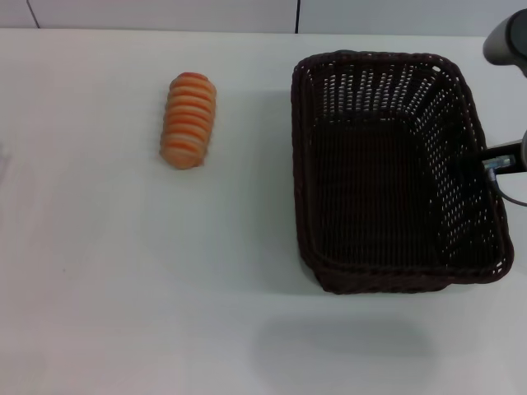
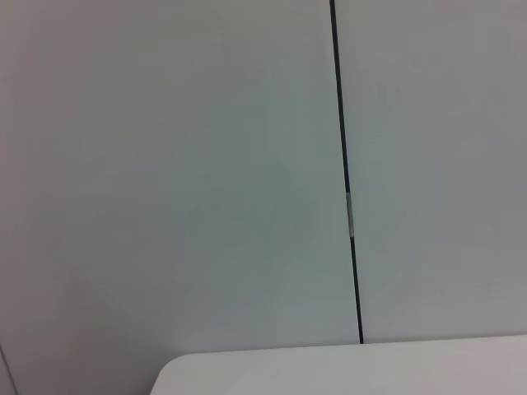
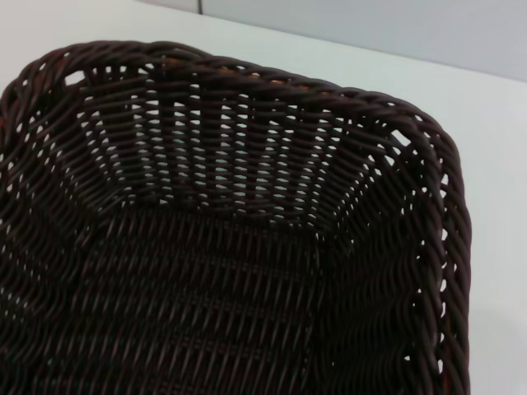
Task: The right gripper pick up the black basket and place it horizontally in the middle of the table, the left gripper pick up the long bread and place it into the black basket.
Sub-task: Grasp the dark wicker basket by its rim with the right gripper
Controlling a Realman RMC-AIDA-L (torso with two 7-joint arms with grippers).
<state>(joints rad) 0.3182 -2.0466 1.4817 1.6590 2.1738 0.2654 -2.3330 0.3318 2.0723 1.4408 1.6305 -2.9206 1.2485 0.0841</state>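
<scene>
Black basket: dark brown-black w/ open wicker weave, white showing thru gaps in the sloping sides. Long bread: orange-tan w/ pale crosswise stripes, looking redder at the far end. Table: plain white, no pattern. Wall showing pale grey-white w/ thin black vertical seam.

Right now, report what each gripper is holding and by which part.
The right gripper sits at the black basket's right rim; whether it grips cannot be told. The left gripper is out of view. The long bread lies untouched.
</scene>
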